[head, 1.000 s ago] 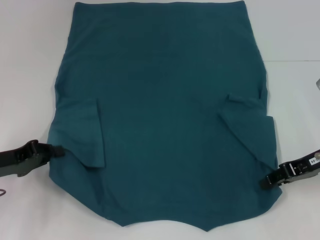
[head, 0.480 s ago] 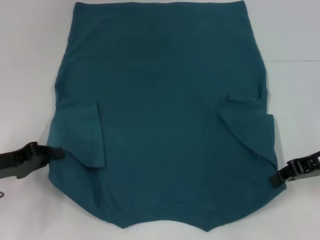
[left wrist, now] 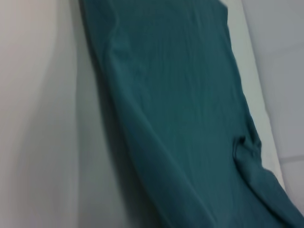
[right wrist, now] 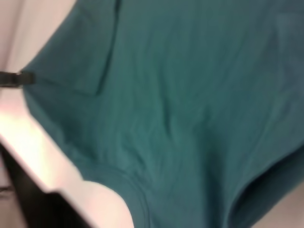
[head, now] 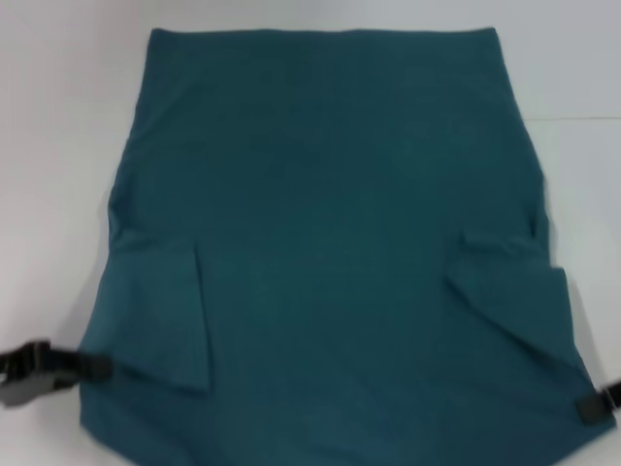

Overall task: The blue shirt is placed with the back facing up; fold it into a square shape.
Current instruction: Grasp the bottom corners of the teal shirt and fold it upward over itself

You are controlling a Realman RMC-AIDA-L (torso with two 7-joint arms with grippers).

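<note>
Tabletop, pale and matte, fills the head view, and you have the blue shirt spread across most of it, back up, hem at the far edge and neck end toward the robot. Both short sleeves are already turned in over the body: the left sleeve lies as a flap near the left side seam, the right sleeve likewise on the right. Judging by the soft ripples in the left wrist view and the right wrist view, you should expect light, limp, matte cloth that drapes and sags rather than holding a line, so it will trail and crease if you lift it from a single spot. Take hold at the near corners on both sides together, pinching the doubled edge by the shoulders, and keep the two sides level so the fold lands square. Your left gripper sits at the shirt's left edge just below the folded sleeve, its fingers pinched on the cloth. Your right gripper shows only as a dark tip at the right near corner, and it is pinching the cloth too.
</note>
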